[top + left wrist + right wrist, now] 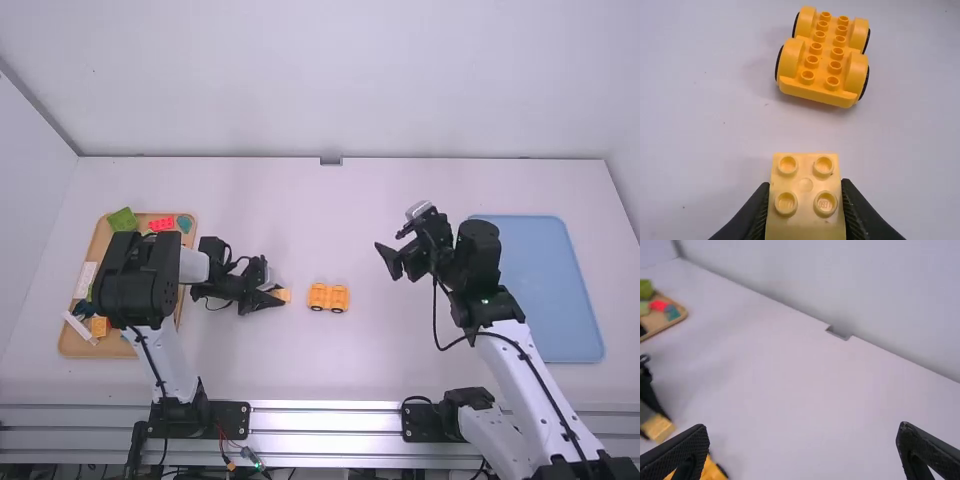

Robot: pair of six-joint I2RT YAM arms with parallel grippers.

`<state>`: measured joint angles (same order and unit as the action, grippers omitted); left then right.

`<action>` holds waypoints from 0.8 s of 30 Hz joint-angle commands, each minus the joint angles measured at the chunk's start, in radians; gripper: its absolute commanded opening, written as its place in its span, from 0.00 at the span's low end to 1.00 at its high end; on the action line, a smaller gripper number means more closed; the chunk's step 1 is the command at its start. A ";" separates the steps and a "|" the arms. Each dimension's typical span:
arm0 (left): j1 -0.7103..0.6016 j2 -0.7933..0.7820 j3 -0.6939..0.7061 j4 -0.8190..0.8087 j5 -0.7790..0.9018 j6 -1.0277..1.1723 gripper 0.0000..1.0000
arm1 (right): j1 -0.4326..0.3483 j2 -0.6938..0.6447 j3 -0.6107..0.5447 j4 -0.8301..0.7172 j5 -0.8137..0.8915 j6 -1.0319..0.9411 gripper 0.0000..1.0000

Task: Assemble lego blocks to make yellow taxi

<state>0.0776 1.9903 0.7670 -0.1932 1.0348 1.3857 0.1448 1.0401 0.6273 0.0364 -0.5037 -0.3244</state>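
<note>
Tray (68, 348): at your far left, with loose pieces (161, 224) in it.
Left gripper (805, 184): clenched on the yellow block (805, 220), a finger to each side.
Block: studs up, just left of the base (822, 65); carry it over clear of the wheels, then square it with the studs below.
Base: wheels down, studs up; probably your target. Lower straight, press evenly, and release only once it seats; a slanted push could roll the base.
Right gripper (803, 432): fingers parted, grasping nothing, right of the base; you could steady the base with it.
Mat (555, 290): blue, far right.
</note>
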 commanded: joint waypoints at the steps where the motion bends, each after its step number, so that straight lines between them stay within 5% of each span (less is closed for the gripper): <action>1: 0.001 -0.056 0.035 -0.056 -0.023 -0.006 0.10 | 0.000 0.053 0.027 -0.023 -0.184 -0.177 0.99; 9: -0.018 -0.188 0.028 -0.109 0.027 -0.005 0.14 | 0.000 0.257 0.027 -0.016 -0.477 -0.433 0.99; 21: -0.159 -0.280 -0.030 -0.027 0.058 -0.007 0.05 | 0.055 0.269 -0.008 -0.061 -0.396 -0.542 0.99; 24: -0.198 -0.279 -0.030 0.015 0.057 -0.010 0.04 | 0.095 0.285 -0.099 0.068 -0.369 -0.536 0.98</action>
<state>-0.0978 1.7222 0.7475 -0.1886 1.0519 1.3823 0.2184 1.3190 0.5922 0.0624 -0.8909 -0.8318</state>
